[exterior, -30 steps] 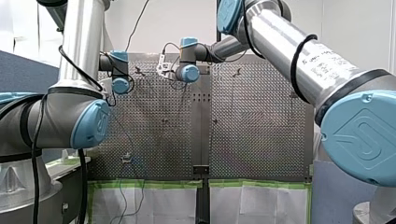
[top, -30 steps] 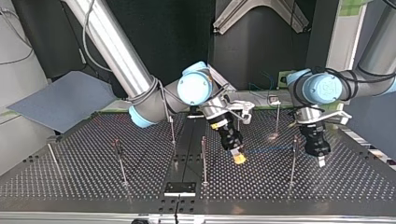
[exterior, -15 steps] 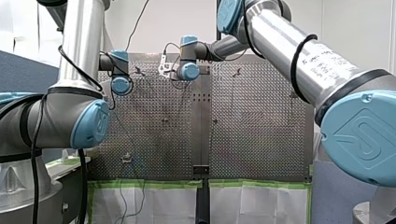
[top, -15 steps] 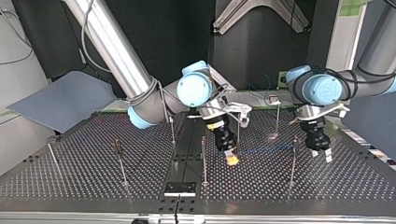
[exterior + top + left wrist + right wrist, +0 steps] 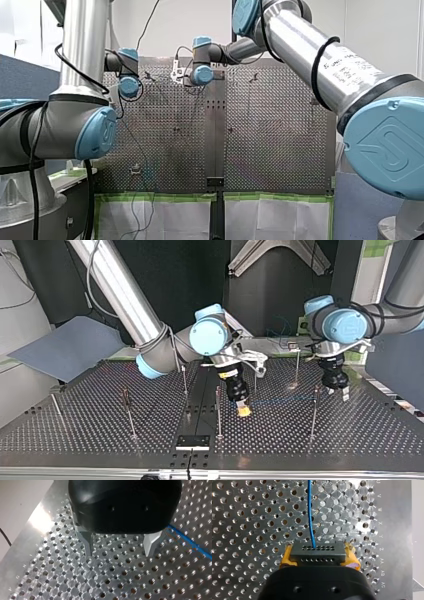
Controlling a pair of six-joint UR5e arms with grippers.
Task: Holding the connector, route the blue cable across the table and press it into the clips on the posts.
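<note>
A: Right tool (image 5: 319,556)?
B: Its yellow pads (image 5: 287,557) are clamped on the connector (image 5: 318,551). The blue cable (image 5: 310,512) leaves it straight ahead. It sits just beside the centre post (image 5: 218,410), low over the table (image 5: 280,440).
A: Left tool (image 5: 118,546)?
B: Jaws spread wide, empty. The cable passes beside it. It is well apart from the centre post.
A: How to do this step well?
B: Probably keep the cable taut, bring it level with the post's clip and press squarely down. No twisting the connector.
A: Against a second ago?
B: The right tool is nearer the centre post and more upright. The left tool has lifted.
</note>
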